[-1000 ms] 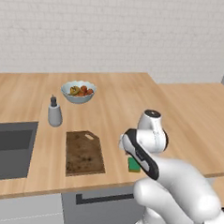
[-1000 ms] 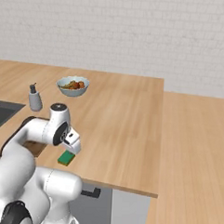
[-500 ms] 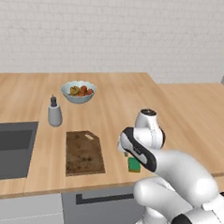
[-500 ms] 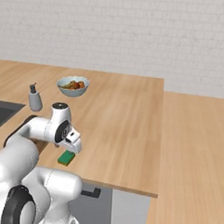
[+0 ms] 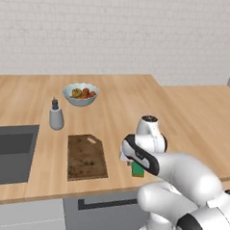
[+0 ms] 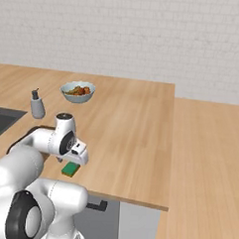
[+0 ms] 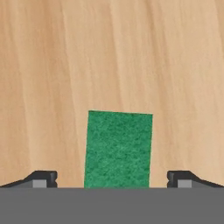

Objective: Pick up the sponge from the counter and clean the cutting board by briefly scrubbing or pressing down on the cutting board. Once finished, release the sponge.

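Note:
The green sponge (image 7: 118, 148) lies flat on the wood-grain counter (image 7: 109, 52), near its front edge. My gripper (image 7: 112, 180) hangs right above it, open, with one fingertip on each side of the sponge and a gap to both. From the base cameras the sponge (image 5: 137, 170) (image 6: 70, 169) peeks out under my hand. The dark brown cutting board (image 5: 86, 156), speckled with dirt, lies to the left of the sponge; my arm covers most of it in the right base view.
A grey soap bottle (image 5: 55, 115) (image 6: 37, 105) and a white bowl of fruit (image 5: 80, 93) (image 6: 78, 91) stand behind the board. The dark sink (image 5: 8, 151) is set into the counter at the left. The counter's front edge runs just below the sponge.
My hand has dropped a little lower over the sponge and shifted slightly left. The sponge and the board have not moved.

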